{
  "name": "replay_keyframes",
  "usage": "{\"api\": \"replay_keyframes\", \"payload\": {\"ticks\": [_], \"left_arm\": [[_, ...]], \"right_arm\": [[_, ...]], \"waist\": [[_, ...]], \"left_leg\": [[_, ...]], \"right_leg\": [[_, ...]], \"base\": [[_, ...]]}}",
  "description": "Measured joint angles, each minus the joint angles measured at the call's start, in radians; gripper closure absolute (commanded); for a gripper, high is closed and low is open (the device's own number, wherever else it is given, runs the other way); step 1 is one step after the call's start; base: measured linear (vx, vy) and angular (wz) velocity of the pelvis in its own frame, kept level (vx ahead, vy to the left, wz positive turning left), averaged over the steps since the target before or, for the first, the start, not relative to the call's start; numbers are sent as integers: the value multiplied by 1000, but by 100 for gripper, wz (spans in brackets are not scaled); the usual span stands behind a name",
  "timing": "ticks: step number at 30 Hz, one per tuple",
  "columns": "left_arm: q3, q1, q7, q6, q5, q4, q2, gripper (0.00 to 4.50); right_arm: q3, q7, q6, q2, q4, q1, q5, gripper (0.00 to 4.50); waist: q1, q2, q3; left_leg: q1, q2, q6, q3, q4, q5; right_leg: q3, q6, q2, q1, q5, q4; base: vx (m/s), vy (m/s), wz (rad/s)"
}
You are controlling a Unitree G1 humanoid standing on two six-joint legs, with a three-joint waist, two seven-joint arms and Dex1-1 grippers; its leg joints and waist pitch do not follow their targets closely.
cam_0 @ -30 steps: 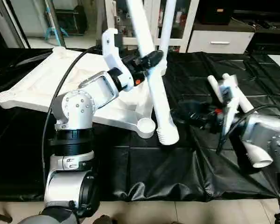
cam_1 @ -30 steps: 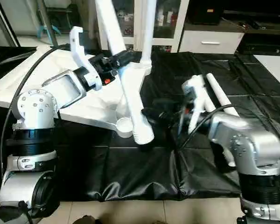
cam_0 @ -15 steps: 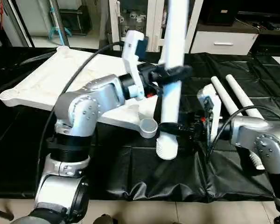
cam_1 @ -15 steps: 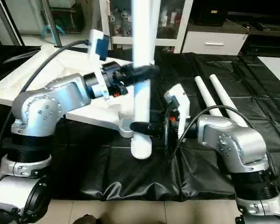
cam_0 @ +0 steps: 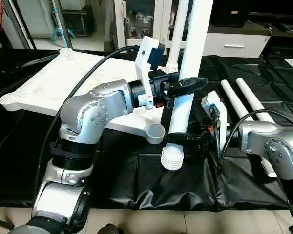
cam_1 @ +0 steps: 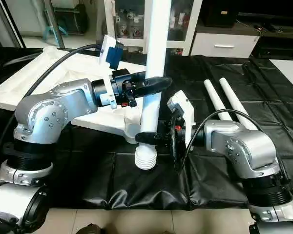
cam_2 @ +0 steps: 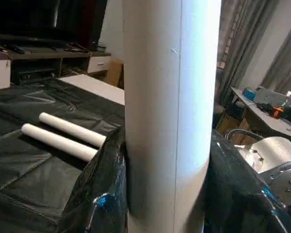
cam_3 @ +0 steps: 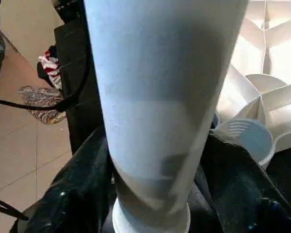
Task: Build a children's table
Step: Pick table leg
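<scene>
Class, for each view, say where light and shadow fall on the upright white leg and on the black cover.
Right wrist view: the held leg is pale above, with grey shadow across its lower part. Left eye view: the black cover shows glossy sheen along its creases. Left wrist view: the same sheen on the cover.

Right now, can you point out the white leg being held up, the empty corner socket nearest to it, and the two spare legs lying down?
held leg (cam_0: 184,105), left eye view, mid shaft
corner socket (cam_0: 155,130), left eye view, round rim
spare legs (cam_1: 219,100), right eye view, shaft of one lying leg
</scene>
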Motion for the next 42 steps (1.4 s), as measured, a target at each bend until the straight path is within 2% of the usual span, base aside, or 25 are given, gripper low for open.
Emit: {"api": "replay_keyframes", "payload": {"ticks": [6, 14, 15, 20, 25, 31, 33, 34, 36, 38, 42], "left_arm": [[-1, 0, -1, -7, 0, 1, -2, 276], [0, 0, 8, -7, 1, 1, -3, 276], [-1, 0, 13, -8, 4, 1, -3, 220], [18, 0, 38, -3, 8, 15, -2, 185], [25, 2, 31, -13, 18, 41, 40, 137], [31, 19, 37, -163, 146, 152, 118, 99], [-4, 22, 25, -242, 211, 212, 152, 99], [-45, 24, 9, -293, 253, 243, 184, 99], [-170, 27, -54, -446, 382, 342, 261, 99], [-269, 37, -109, -555, 480, 446, 300, 99], [-365, 31, -247, -665, 573, 603, 318, 99]], "right_arm": [[10, 5, -3, -1, -4, 0, 0, 257], [10, 2, -14, 2, -4, 4, 0, 264], [10, 0, -15, 3, -4, 4, 0, 264], [7, -31, -15, 20, 1, 9, -2, 265], [-41, -123, -25, 34, 3, 37, -30, 265], [-123, -237, -68, 48, 12, 64, -74, 265], [-129, -282, -101, 55, 13, 74, -106, 265], [-130, -304, -117, 63, 13, 75, -123, 266], [-146, -342, -139, 72, 13, 75, -143, 266], [-164, -345, -148, 70, 12, 74, -144, 266], [-157, -302, -143, 41, -12, 81, -138, 266]], "waist": [[0, 0, 0], [0, 0, 0], [0, 0, 0], [0, 0, 0], [1, 0, 0], [-2, 1, -1], [-3, 1, -1], [-3, 1, -1], [-4, 2, -1], [-4, 2, -1], [1, 2, -1]], "left_leg": [[0, 0, 0, 0, 0, 0], [0, 0, 0, 0, 1, 0], [0, 0, 0, 0, 1, 0], [0, 0, 0, 0, 2, 0], [0, 0, 0, 0, 2, 0], [1, 0, 0, 0, 2, 0], [0, 0, 0, 0, 2, 0], [1, 0, 0, -1, 1, 0], [1, 0, -1, -1, 1, 0], [1, 0, -1, 0, 0, 0], [-1, 0, 0, -1, 0, 0]], "right_leg": [[0, 0, 0, 0, 0, 0], [0, 0, 0, 0, 0, 1], [0, 0, 0, 0, 0, 1], [0, 0, 0, 0, 0, 2], [0, 0, 0, 0, 0, 2], [0, 0, 0, 0, 0, 2], [0, 0, 0, 0, 0, 2], [0, 1, 0, 0, 0, 1], [0, 1, 0, 0, 0, 1], [0, 2, 0, 0, 1, 0], [0, 1, 0, 0, 1, 0]], "base": [[0, 0, 0], [0, 0, 0], [0, 0, 0], [0, 0, 0], [0, 0, 0], [0, 0, 0], [0, 0, 0], [0, 0, 0], [0, 0, 0], [0, 0, 0], [0, 0, 0]]}}
